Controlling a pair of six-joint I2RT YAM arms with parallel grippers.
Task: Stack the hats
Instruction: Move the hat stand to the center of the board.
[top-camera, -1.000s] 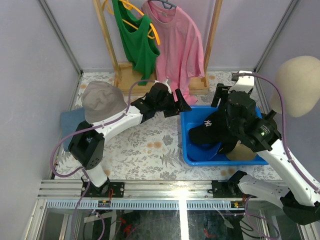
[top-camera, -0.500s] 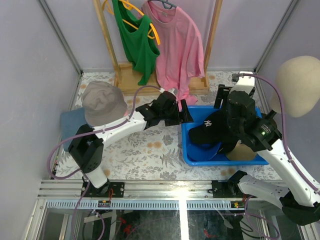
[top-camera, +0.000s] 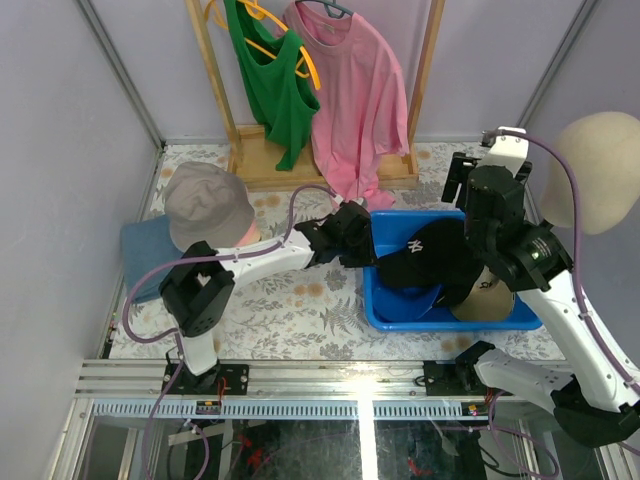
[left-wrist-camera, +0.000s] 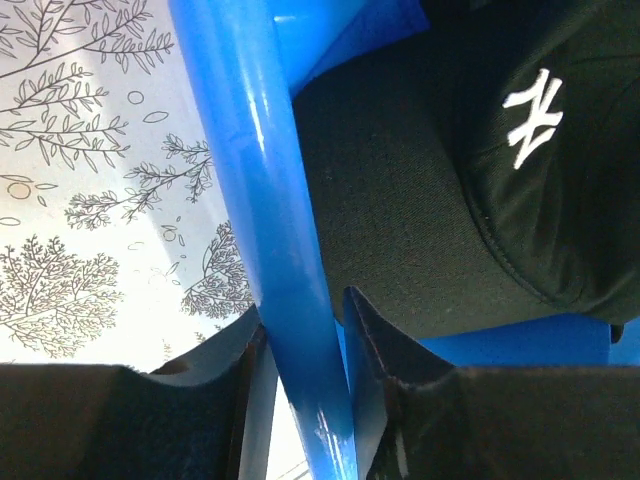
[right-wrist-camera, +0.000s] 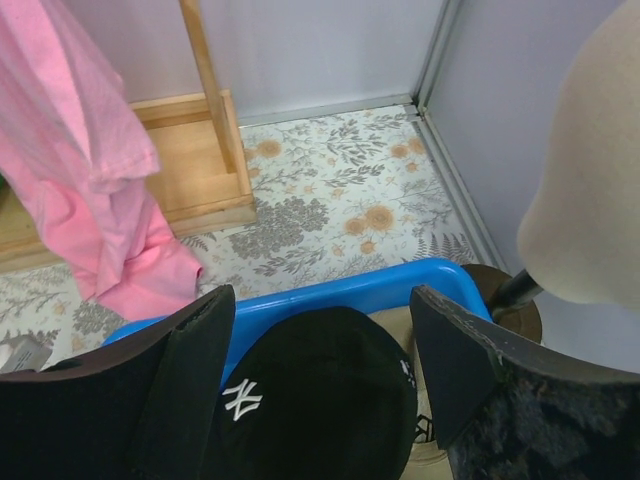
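A black cap (top-camera: 425, 255) with a white logo lies in the blue bin (top-camera: 450, 322), over a khaki cap (top-camera: 490, 297) and a bit of blue fabric. My left gripper (top-camera: 365, 240) is at the bin's left wall, and in the left wrist view it (left-wrist-camera: 300, 310) is shut on the blue rim (left-wrist-camera: 250, 130), with the black cap (left-wrist-camera: 420, 200) just inside. My right gripper (top-camera: 458, 182) hangs open above the bin's back edge, with the black cap (right-wrist-camera: 320, 400) below it (right-wrist-camera: 322, 300). At far left a grey-taupe bucket hat (top-camera: 205, 205) tops a pile showing a pink brim (top-camera: 245, 233) and blue fabric (top-camera: 143, 252).
A wooden rack (top-camera: 265, 165) at the back holds a green shirt (top-camera: 270, 85) and a pink shirt (top-camera: 355, 95) that hangs down near the bin. The cream mannequin head (top-camera: 600, 170) stands at the right wall. Floral cloth (top-camera: 290, 295) covers the table.
My left gripper moved down onto the bin's left rim and closed on it. My right arm lifted back off the black cap, uncovering the khaki cap.
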